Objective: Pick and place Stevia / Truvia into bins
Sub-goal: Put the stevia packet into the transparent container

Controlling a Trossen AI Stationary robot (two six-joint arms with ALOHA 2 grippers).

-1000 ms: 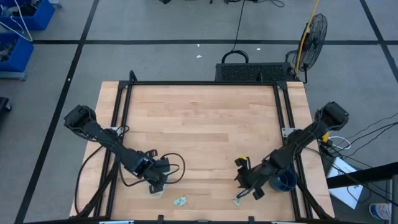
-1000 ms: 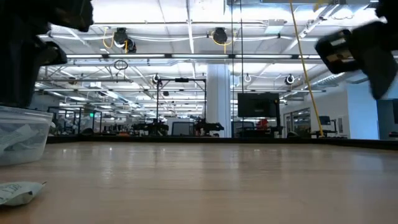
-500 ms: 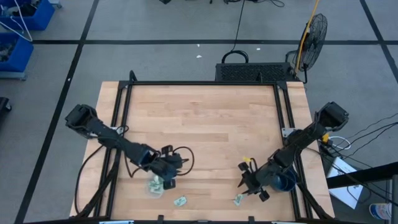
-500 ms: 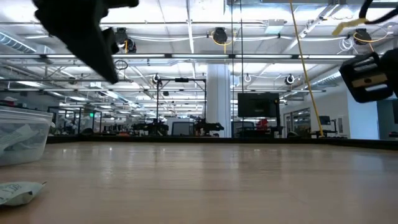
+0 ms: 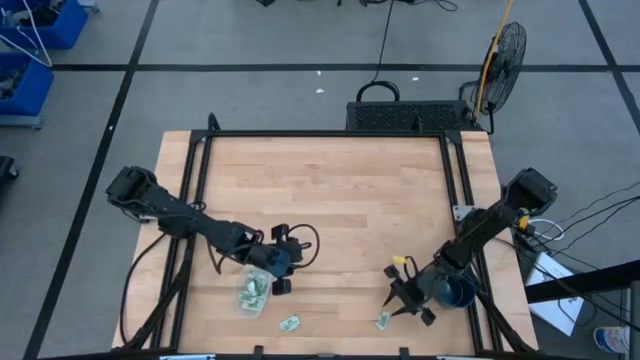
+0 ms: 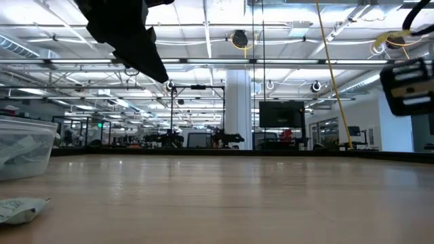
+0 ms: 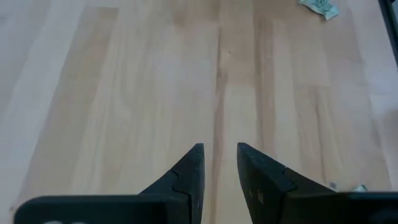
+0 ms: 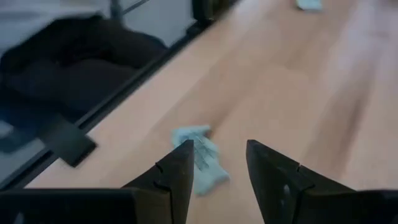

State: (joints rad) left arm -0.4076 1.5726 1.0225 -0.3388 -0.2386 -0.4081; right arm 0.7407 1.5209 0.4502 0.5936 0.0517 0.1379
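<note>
Near edge of the desk (image 5: 330,190): two loose sachets on the wood, one sachet (image 5: 290,323) left of centre, the other sachet (image 5: 383,320) right of centre, both just short of the edge. Right hand (image 5: 408,300) sits just beside and above that second sachet; in the right wrist view the packet (image 8: 200,157) lies flat on the wood in line with the gap between the fingers (image 8: 177,171), which are spread, nothing between them, not touching it. Clear tub (image 5: 252,293) sits toward the near left corner, several pale green and white sachets inside; in the low view its wall (image 6: 27,146) shows at the far left with a sachet (image 6: 20,208) lying in front of it on the wood. Left hand (image 5: 283,265) is just beyond the tub's right side, over bare wood, well above the surface going by the low view (image 6: 132,34). Left wrist view: fingers (image 7: 189,171) parted by a narrow gap, holding nothing, plain boards below, one sachet (image 7: 319,6) far off. Rest of the desk toward the far edge carries only the arm mounts at its left and right sides.
</note>
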